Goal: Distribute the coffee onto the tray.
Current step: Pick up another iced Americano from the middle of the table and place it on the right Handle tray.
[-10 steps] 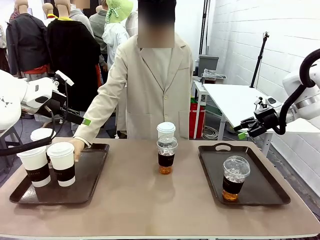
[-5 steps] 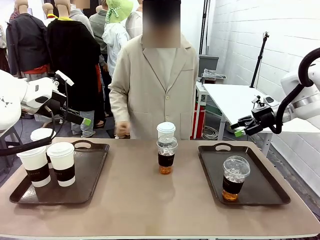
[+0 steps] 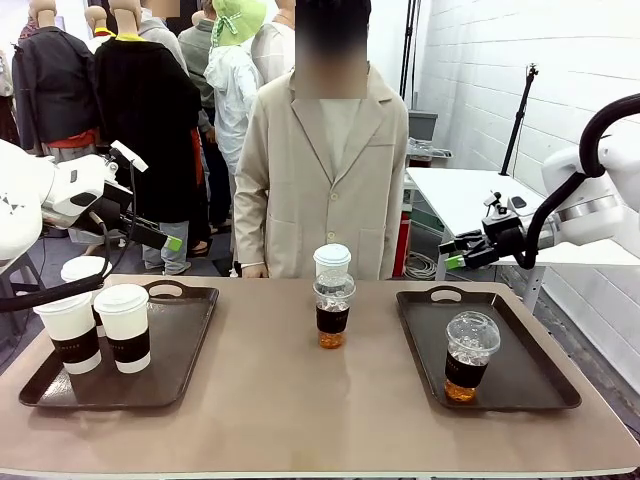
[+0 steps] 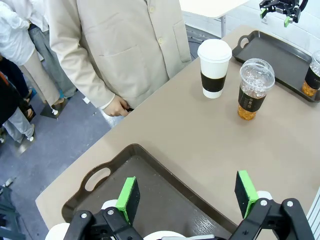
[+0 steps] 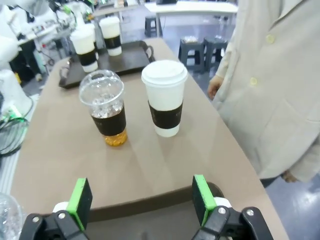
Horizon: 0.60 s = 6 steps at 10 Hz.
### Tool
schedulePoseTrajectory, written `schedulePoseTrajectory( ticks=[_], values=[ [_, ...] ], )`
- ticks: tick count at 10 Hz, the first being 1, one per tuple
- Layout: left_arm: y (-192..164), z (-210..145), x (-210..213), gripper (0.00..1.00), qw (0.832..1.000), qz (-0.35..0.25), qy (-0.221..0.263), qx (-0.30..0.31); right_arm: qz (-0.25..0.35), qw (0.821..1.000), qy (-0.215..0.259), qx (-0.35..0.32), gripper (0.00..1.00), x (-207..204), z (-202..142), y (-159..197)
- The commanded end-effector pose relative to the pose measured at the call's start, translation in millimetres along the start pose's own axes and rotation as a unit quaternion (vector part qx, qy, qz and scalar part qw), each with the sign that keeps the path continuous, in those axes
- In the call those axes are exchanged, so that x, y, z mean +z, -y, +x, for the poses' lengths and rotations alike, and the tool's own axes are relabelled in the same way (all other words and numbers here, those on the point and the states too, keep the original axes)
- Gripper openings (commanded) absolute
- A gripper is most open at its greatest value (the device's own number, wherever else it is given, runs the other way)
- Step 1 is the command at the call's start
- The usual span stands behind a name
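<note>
My left pincer (image 4: pixel 187 197) hangs wide open with nothing in it, and my right pincer (image 5: pixel 141 200) is spread just as wide and just as empty. Ahead of the right pincer, on the bare tan desk (image 3: pixel 280 400), two of the coffees stand close together without touching. One is a white paper cup (image 5: pixel 164 97) with a white lid and a dark brown sleeve. The other is a clear cup (image 5: pixel 107 107) with a domed lid, a dark sleeve and amber liquid in its lower part. Just under that pincer runs the rim of the right tray (image 3: pixel 530 375), dark brown with a handle cut-out. A second clear cup (image 3: pixel 469 356) of the same kind stands upright on it, below the pincer. Under my left pincer lies the matching left tray (image 4: pixel 150 185). It holds more white, brown-sleeved cups: the inner cup (image 3: pixel 124 328) and the outer cup (image 3: pixel 70 335) close together, and the rear cup (image 3: pixel 83 270) behind them. The rear one is half hidden, so I cannot tell whether it sits on the tray or just off it. Beyond both pincers a person (image 3: pixel 325 170) in a pale beige coat stands at the desk's far edge, one hand (image 4: pixel 117 106) hanging beside it. Behind my right pincer are a white brick wall (image 3: pixel 560 60) and a white table (image 3: pixel 470 205).
</note>
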<state>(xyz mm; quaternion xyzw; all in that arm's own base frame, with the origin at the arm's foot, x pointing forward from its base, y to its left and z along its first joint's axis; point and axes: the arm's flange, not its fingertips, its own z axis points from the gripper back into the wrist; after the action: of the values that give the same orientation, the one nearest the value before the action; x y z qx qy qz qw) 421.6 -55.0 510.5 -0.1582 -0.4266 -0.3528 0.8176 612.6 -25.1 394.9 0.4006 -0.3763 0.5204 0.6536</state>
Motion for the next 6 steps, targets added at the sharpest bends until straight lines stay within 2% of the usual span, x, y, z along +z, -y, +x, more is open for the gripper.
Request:
schedulePoseTrajectory(
  ticks=[1,6],
  values=[
    [-1,-2,0,1.0,1.0,-0.002,0.0,0.002,-0.012,0.999,0.031,0.017,1.0,-13,-11,-5],
    [-1,-2,0,1.0,1.0,-0.002,0.0,0.002,0.039,0.996,0.073,0.029,1.0,-34,-30,-13]
  ],
)
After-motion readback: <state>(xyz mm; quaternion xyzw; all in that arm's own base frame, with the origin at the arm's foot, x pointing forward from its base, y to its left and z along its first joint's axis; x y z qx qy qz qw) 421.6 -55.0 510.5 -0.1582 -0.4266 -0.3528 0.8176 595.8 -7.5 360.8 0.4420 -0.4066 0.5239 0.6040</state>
